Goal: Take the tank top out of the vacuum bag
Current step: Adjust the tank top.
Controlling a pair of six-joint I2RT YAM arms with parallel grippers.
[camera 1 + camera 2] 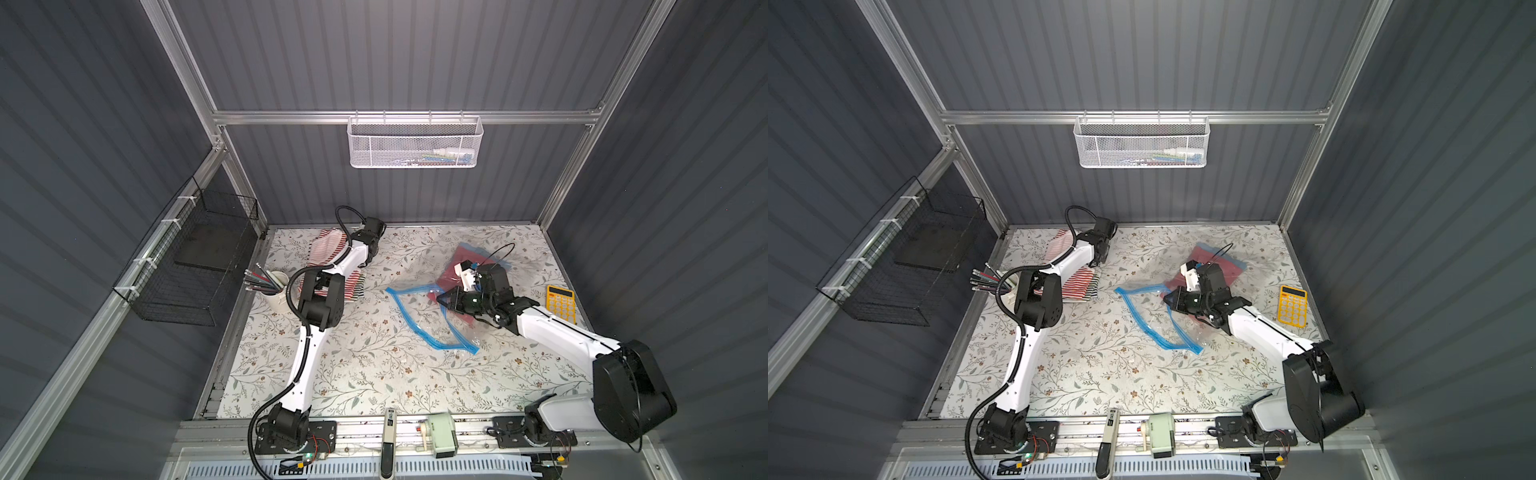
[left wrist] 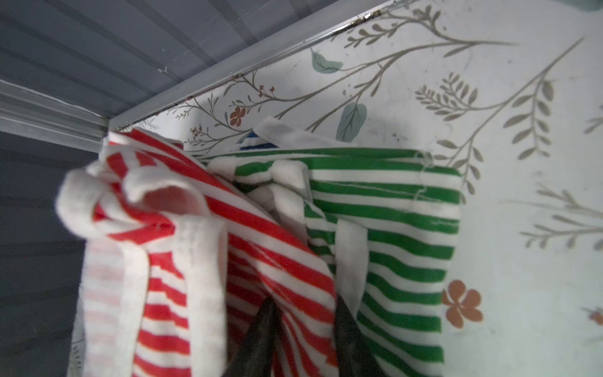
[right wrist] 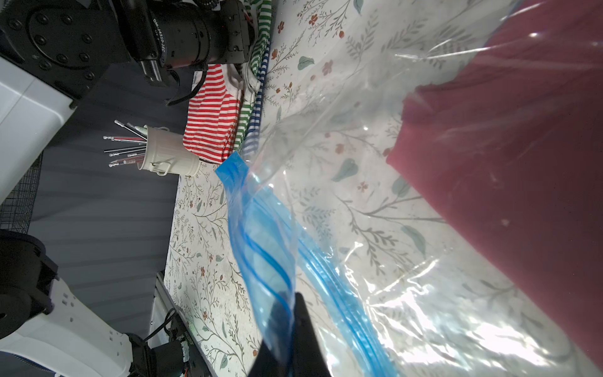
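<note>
The vacuum bag (image 1: 419,320) (image 1: 1144,322) lies crinkled right of centre, its blue zip strip (image 3: 261,235) open and looped. My right gripper (image 1: 442,300) (image 1: 1167,298) (image 3: 287,313) is shut on that strip. A folded maroon cloth (image 1: 463,251) (image 3: 522,147) sits inside the bag. Outside the bag, at the back left, lies the striped tank top (image 1: 328,245) (image 1: 1081,282) (image 2: 261,235) with white-bound straps and red, green and blue stripes. My left gripper (image 1: 371,259) (image 2: 303,313) points down at it, its jaws close together with red-striped fabric bunched between them.
A white cup of pencils (image 1: 277,291) stands at the left edge beside the left arm. A yellow calculator (image 1: 561,303) lies at the right edge. A black wire basket (image 1: 195,266) hangs on the left wall, a white mesh basket (image 1: 415,143) on the back rail.
</note>
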